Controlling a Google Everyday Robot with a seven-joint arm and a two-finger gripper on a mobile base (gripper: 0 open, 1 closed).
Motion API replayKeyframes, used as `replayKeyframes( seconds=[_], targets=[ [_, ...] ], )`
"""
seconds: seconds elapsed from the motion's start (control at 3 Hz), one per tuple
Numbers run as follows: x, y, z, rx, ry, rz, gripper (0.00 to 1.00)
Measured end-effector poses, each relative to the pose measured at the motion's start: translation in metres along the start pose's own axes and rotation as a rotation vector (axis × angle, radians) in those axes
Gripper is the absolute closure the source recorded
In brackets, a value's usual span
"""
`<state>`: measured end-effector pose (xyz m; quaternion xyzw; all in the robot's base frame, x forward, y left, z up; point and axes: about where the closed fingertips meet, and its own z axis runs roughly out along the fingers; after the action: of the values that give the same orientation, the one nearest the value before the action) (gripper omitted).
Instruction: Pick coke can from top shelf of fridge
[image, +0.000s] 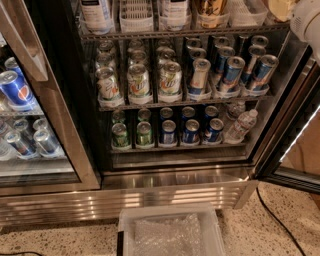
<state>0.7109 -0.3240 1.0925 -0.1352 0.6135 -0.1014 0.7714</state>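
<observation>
Coke can: hidden | end effector (283, 7): frame's top-right, at top shelf (150, 34), fridge (175, 181) | opening, hold: cannot tell

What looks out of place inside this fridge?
Two water bottles at the right end of the lowest rack lean sideways, while the cans stand upright. The hand is at the top right, by the top shelf.
</observation>
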Motion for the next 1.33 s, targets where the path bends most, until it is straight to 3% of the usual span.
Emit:
replayKeyframes(
  seconds=[0.33, 0.67, 1.0, 1.33],
  targets=[
    [0.007, -0.002, 0.005, 0.006, 0.022, 0.01, 0.46],
    [0.006, 0.0, 0.023, -0.02, 0.024, 0.006, 0.39],
    [0.004, 0.001, 0.03, -0.027, 0.02, 0.01, 0.42],
    [0.004, 0.001, 0.03, -0.028, 0.02, 0.01, 0.61]
  ],
)
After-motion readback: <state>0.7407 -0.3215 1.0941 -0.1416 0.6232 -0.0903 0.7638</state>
